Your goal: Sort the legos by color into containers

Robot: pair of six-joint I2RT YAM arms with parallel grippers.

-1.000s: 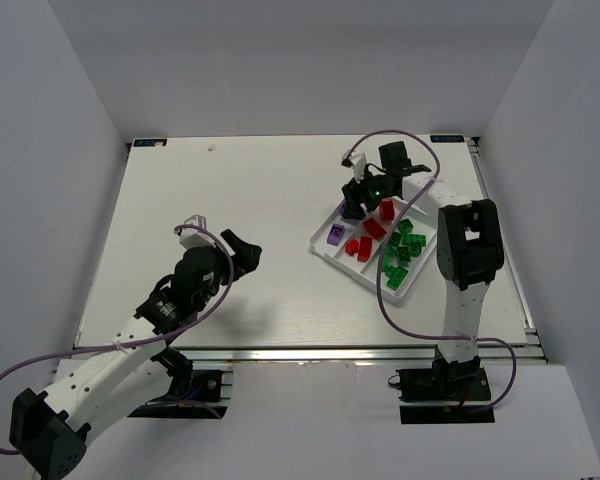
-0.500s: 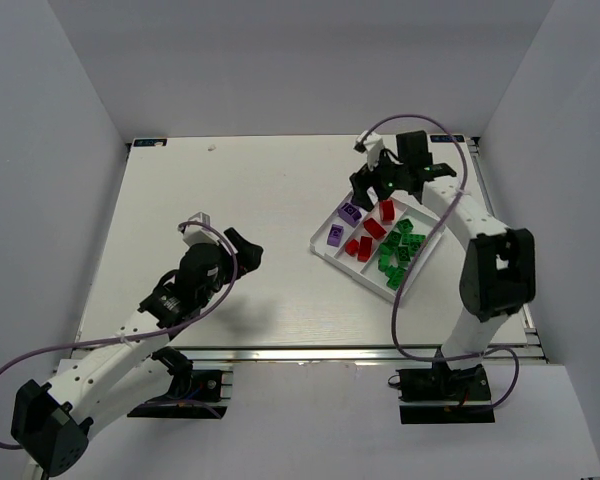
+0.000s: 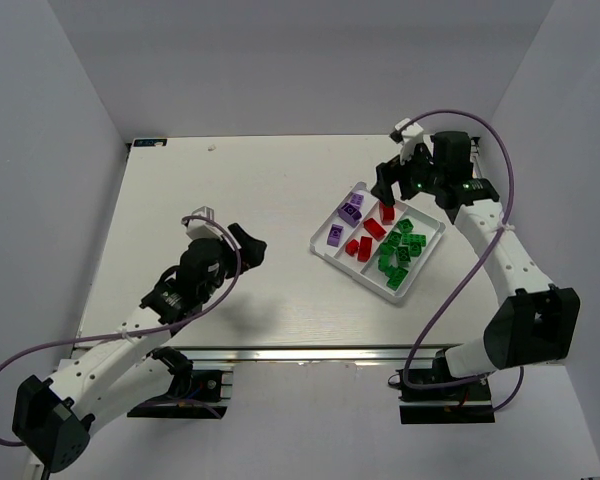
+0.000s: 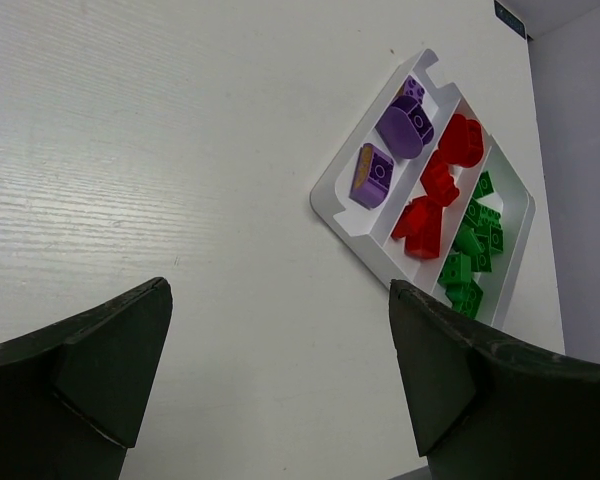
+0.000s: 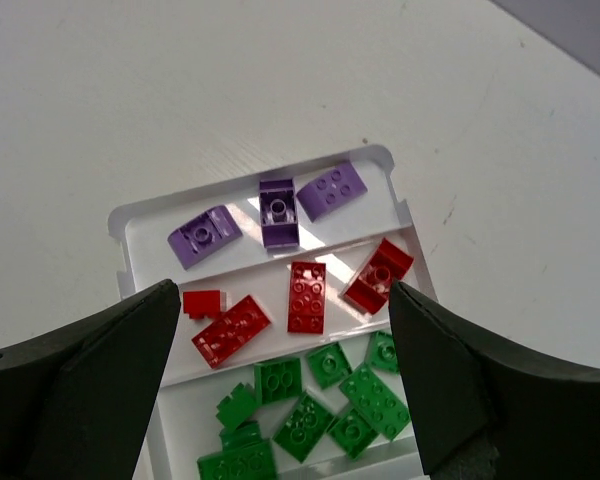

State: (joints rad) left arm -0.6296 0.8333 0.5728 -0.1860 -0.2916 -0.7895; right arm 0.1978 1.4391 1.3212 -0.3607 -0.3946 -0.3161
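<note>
Right gripper [image 3: 398, 189]: wide, empty, tray [image 5: 145, 238] just below.
Left gripper [image 3: 246, 246]: wide, empty, tray well ahead.
Bricks [image 5: 307, 296]: purple, red, green, each colour in its own row.

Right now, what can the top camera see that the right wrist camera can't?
Only the top view shows the left arm, the right arm and the whole table. Only the right wrist view is close enough to show the studs on each brick and to count three purple bricks. Both show the white tray, with purple, red bricks and green bricks in separate rows.
</note>
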